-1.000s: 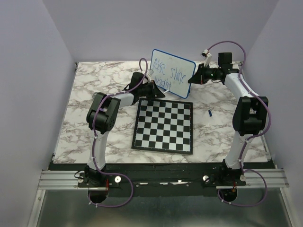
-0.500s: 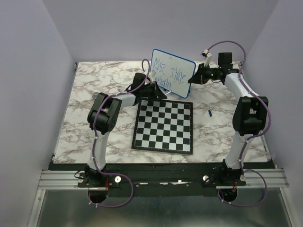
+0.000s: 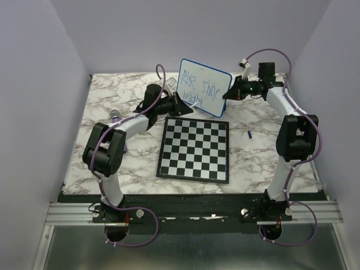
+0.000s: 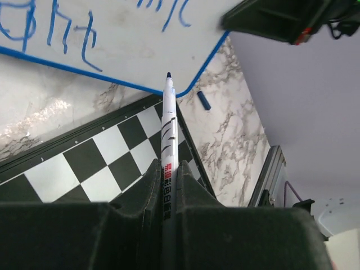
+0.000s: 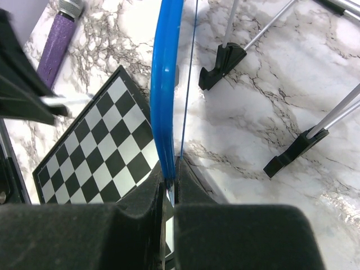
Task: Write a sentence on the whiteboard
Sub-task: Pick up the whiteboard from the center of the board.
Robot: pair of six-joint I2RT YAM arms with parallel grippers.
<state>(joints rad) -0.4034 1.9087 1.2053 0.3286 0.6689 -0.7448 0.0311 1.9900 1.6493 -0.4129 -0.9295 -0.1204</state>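
Up close, left pincer (image 4: 169, 169) pinching marker (image 4: 169, 124) (visible overhead), right pincer (image 5: 169, 183) clamping whiteboard (image 5: 166, 84) rim.

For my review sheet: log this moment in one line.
left fingers: shut on marker | right fingers: shut on whiteboard rim | sentence: two blue lines written

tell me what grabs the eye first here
The whiteboard, standing tilted at the far middle of the table with blue handwriting on it, draws the eye first. The right gripper clamps its right edge, while the left gripper holds a white marker pointed at its lower corner. A chessboard lies flat just in front.
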